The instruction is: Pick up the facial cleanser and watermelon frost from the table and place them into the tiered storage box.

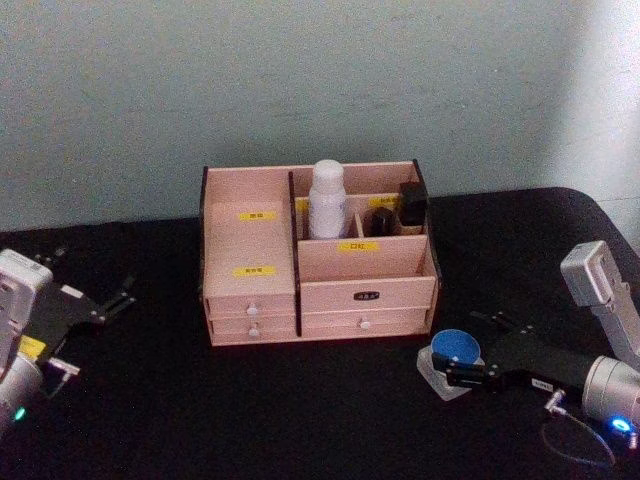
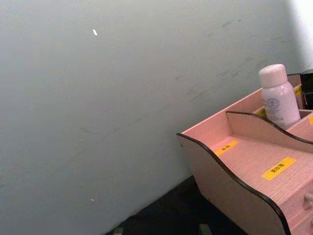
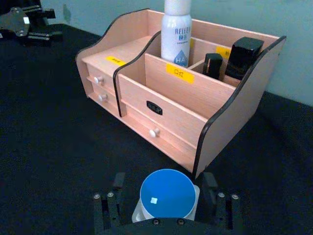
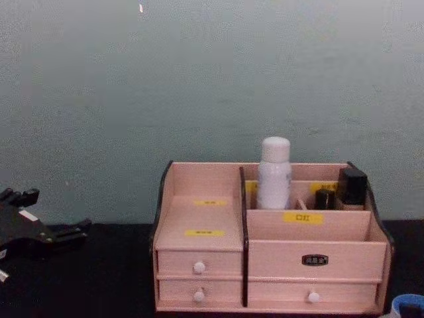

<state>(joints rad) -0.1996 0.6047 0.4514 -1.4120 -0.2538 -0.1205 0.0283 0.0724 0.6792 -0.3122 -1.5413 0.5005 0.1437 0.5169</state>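
The facial cleanser (image 1: pixel 326 200), a tall white bottle, stands upright in a back compartment of the tiered storage box (image 1: pixel 250 250), also seen in the right wrist view (image 3: pixel 176 32) and chest view (image 4: pixel 274 172). The watermelon frost (image 1: pixel 458 348), a squat clear jar with a blue lid (image 3: pixel 167 193), sits on the black table just off the box's front right corner. My right gripper (image 3: pixel 164 180) is open and straddles the jar, one finger on each side. My left gripper (image 1: pixel 95 335) rests open at the table's left edge, far from the box.
Two small black bottles (image 1: pixel 412 205) stand in the box's back right compartments. The box (image 4: pixel 199 218) has white-knobbed drawers facing me. A pale wall rises close behind it. Black tabletop (image 1: pixel 300 410) stretches in front of the box and to its left.
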